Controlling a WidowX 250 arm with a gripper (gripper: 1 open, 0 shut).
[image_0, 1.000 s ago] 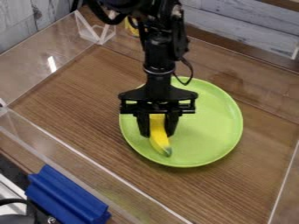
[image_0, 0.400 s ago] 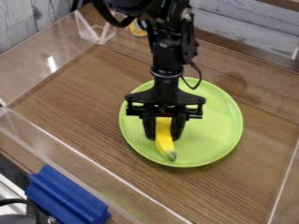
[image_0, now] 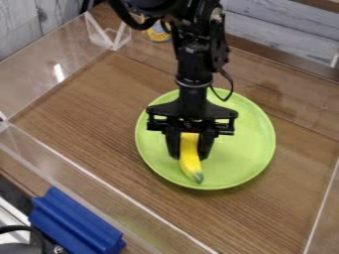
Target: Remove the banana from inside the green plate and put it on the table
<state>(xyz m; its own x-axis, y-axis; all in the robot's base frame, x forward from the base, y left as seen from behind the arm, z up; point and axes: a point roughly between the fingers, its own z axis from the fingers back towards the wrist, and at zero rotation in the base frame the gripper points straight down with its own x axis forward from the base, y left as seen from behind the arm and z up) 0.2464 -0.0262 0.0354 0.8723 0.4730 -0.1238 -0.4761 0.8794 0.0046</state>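
While pointing straight down over the green plate (image_0: 252, 149), the gripper (image_0: 191, 147) is straddling the banana (image_0: 192, 163), its fingers (image_0: 172, 144) sitting either side of the upper half; they are pinching it. Held over the plate on the table (image_0: 93, 109), the toy is looking light, stiff and smooth, best taken across its thick middle.

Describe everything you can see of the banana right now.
The banana is a small, curved, yellow toy, plastic-looking, with a dark greenish tip pointing toward the camera. It is held over the near half of the green plate, its tip close to the front rim. The gripper stands straight down over its upper end, one finger on either side; that end is hidden, and the fingers press it.
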